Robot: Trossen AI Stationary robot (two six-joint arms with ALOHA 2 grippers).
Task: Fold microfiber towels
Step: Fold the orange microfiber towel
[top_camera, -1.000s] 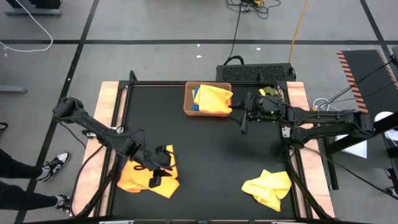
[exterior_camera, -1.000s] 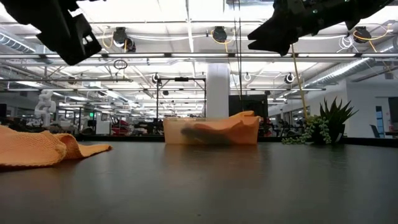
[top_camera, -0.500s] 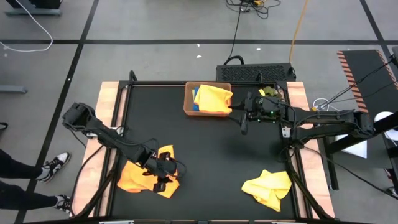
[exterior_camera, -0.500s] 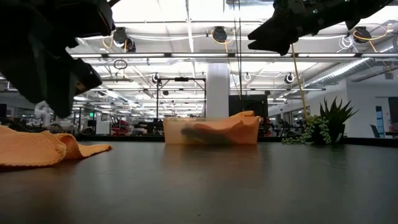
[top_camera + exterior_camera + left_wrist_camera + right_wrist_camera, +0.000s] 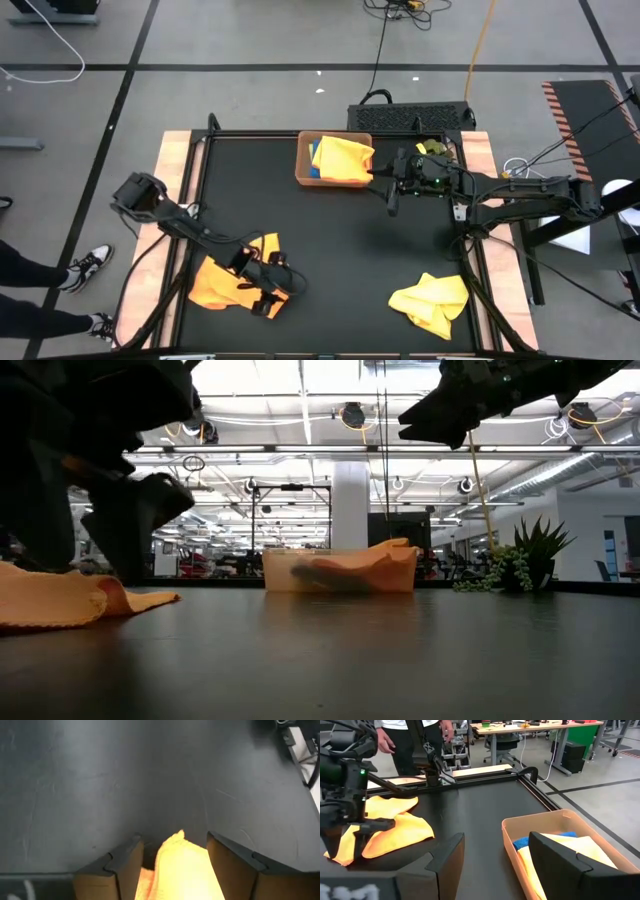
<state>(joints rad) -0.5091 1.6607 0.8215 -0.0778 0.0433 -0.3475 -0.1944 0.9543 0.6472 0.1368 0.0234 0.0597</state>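
Note:
An orange towel [image 5: 222, 282] lies crumpled at the table's near left and also shows in the low view [image 5: 60, 600]. My left gripper [image 5: 272, 293] is low over its right edge and open. In the left wrist view its fingers stand on either side of a raised orange corner [image 5: 181, 857]. A yellow towel [image 5: 432, 300] lies bunched at the near right. A yellow towel [image 5: 345, 158] and a blue one [image 5: 526, 842] rest in the brown tray [image 5: 301, 168]. My right gripper [image 5: 385, 188] hangs open above the table beside the tray. My left gripper comes slanting down from the table's left with its open fingers [image 5: 125, 865] either side of the orange towel's corner [image 5: 175, 842]. That corner lies on the table. Whether a finger touches the cloth, I cannot tell.
A small green plant [image 5: 520, 565] stands at the far right beside the tray. Bare black table top lies between the two loose towels. People stand beyond the table's left edge [image 5: 405, 740].
My left gripper has sunk and gone toward the table's near and right edges, from above the orange towel to low over its right edge. My right arm has kept still.

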